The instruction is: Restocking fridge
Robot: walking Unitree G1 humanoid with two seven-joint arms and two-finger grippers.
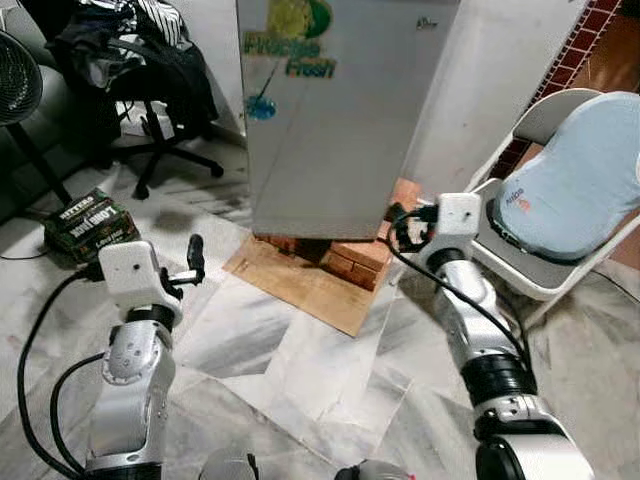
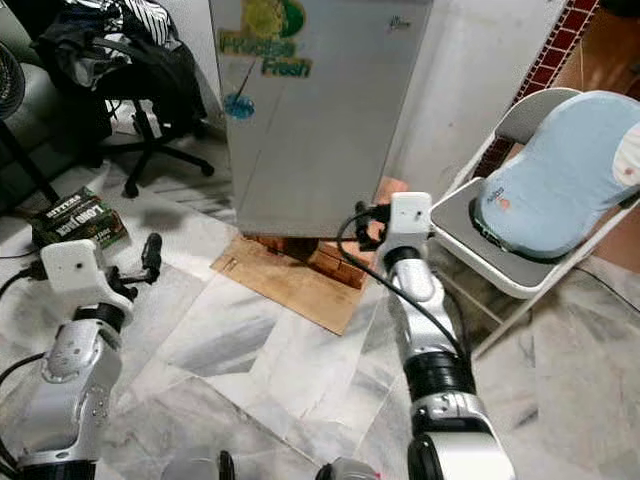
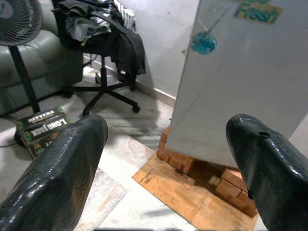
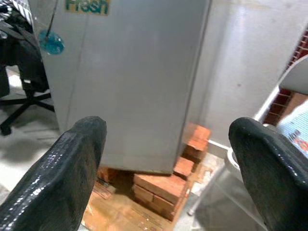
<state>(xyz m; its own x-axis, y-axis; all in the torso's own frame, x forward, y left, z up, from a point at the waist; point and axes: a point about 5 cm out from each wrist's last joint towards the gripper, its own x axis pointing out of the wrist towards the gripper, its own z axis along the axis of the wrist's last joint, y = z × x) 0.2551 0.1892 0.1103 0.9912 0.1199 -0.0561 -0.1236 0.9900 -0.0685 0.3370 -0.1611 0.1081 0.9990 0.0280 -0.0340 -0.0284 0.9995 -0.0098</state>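
Note:
A silver fridge (image 1: 340, 110) with a green "Fresh" sticker stands straight ahead, its door closed. It rests on red bricks (image 1: 352, 258) over a sheet of cardboard (image 1: 300, 285). My left gripper (image 1: 192, 268) is raised at the left, short of the fridge, open with nothing between its fingers (image 3: 62, 173). My right gripper (image 1: 402, 228) hovers near the fridge's lower right corner, just above the bricks, also open and empty. The right wrist view looks at the fridge's front (image 4: 130, 82) between the spread fingers (image 4: 72, 168).
A white folding chair (image 1: 545, 275) with a blue cushion (image 1: 575, 175) stands close on the right. At the left are an office chair (image 1: 160, 90) heaped with clothes, a fan (image 1: 15, 75) and a green box (image 1: 92, 225). Marble floor lies in front.

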